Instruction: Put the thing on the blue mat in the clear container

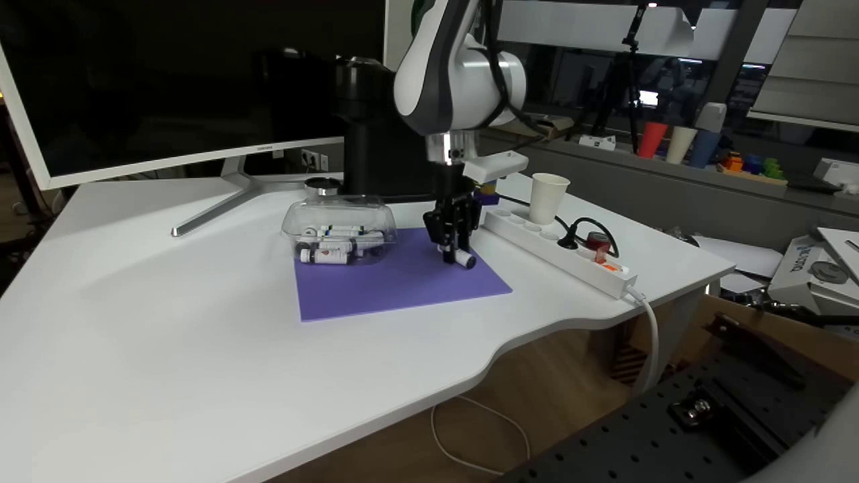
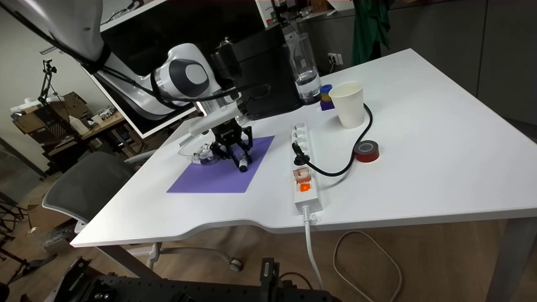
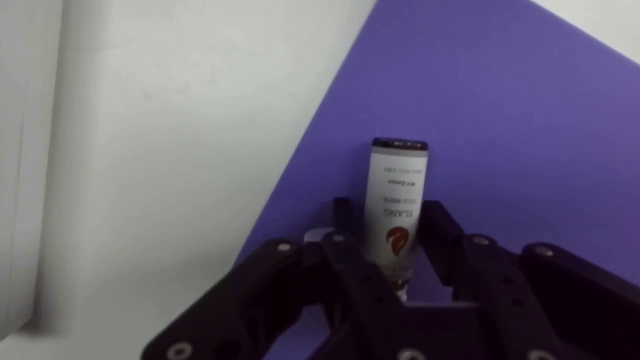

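The thing, a small white vial with a dark end, lies on the blue mat and shows in an exterior view (image 1: 464, 257), an exterior view (image 2: 243, 164) and the wrist view (image 3: 396, 200). The mat is a blue-violet sheet (image 1: 396, 288) (image 2: 209, 181) (image 3: 500, 90). My gripper (image 1: 455, 252) (image 2: 240, 158) (image 3: 388, 215) is down at the mat with its fingers on both sides of the vial; a narrow gap shows at one finger. The clear container (image 1: 315, 215), holding several similar vials, stands over the mat's far corner; the arm partly hides it in an exterior view (image 2: 191, 153).
A white power strip (image 1: 557, 255) (image 2: 307, 197) with a black plug lies beside the mat. A paper cup (image 1: 548, 199) (image 2: 349, 105) and red tape roll (image 2: 366, 152) are beyond it. A tall black machine (image 1: 372, 134) (image 2: 268, 67) and monitor (image 1: 168, 87) stand behind.
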`<move>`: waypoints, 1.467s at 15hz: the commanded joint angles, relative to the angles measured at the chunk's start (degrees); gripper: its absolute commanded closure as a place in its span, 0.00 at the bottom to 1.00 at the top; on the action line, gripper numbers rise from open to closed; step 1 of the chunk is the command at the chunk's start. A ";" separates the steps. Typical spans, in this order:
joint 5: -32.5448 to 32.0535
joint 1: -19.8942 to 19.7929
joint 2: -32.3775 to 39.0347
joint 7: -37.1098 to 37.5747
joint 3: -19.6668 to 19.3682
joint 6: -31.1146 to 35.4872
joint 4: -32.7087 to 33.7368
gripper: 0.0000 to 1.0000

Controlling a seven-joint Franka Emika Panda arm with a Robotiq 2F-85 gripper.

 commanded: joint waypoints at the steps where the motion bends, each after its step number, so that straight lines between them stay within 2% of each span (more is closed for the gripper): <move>1: -0.46 -0.66 -0.83 0.42 0.40 -1.05 1.18 0.88; 2: -0.60 -0.53 -1.66 0.58 0.31 -0.59 0.87 0.95; 5: -1.78 0.53 -5.64 1.57 -0.41 1.55 -0.18 0.93; 10: -0.54 1.10 -10.38 0.57 1.94 1.59 2.30 0.93; 17: 5.98 2.25 -8.14 -0.98 9.35 1.29 7.19 0.93; 22: 8.42 3.45 -4.73 -1.32 11.75 1.05 10.11 0.93</move>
